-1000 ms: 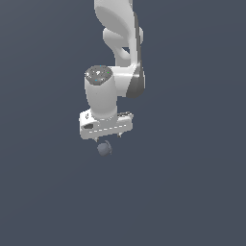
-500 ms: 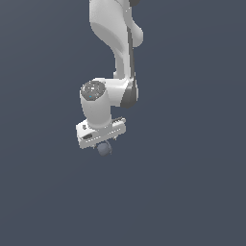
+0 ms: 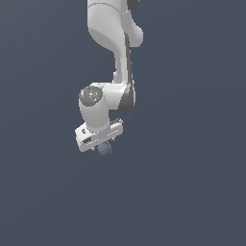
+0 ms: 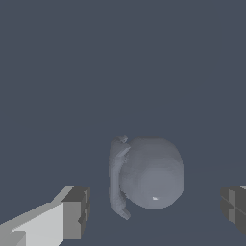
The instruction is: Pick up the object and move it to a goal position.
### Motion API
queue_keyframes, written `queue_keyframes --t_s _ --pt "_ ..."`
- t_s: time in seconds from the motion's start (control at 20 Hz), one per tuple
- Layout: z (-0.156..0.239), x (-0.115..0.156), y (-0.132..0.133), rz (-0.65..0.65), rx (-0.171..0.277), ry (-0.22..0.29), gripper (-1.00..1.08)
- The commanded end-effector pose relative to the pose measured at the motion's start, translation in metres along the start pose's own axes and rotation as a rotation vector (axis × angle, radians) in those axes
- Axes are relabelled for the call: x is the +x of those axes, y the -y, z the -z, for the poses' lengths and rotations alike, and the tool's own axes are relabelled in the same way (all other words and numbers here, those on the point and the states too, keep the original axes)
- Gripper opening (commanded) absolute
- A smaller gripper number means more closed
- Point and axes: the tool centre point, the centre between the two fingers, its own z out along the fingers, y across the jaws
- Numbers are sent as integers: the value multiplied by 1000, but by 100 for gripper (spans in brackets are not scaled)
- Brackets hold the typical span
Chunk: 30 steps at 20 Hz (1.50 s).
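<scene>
The ball [image 4: 153, 174] is a small, dull grey-blue, matte sphere with a darker curved flange on one side, sitting low in the wrist frame between the grey finger pads [image 4: 77, 213] without touching either. The gripper [image 3: 103, 145] is spread open around it. Against half a second ago, the glossy white arm [image 3: 111, 33] has shifted slightly left in the exterior frame, the ball [image 3: 104, 149] peeking below the gripper near centre.

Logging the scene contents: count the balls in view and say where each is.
1. The single grey-blue ball sits just under the white gripper; in the wrist view it lies between the open jaws, touching neither. No others show.
</scene>
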Motion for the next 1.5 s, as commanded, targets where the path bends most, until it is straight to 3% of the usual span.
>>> queue_keyframes --t_s 0.0,0.85,0.9,1.45 --pt "0 0 0 0 0 0 100" --pt "-51 0 0 4 0 0 100" --pt "-51 0 0 4 0 0 -100" --pt "-50 0 0 4 -1 0 -100"
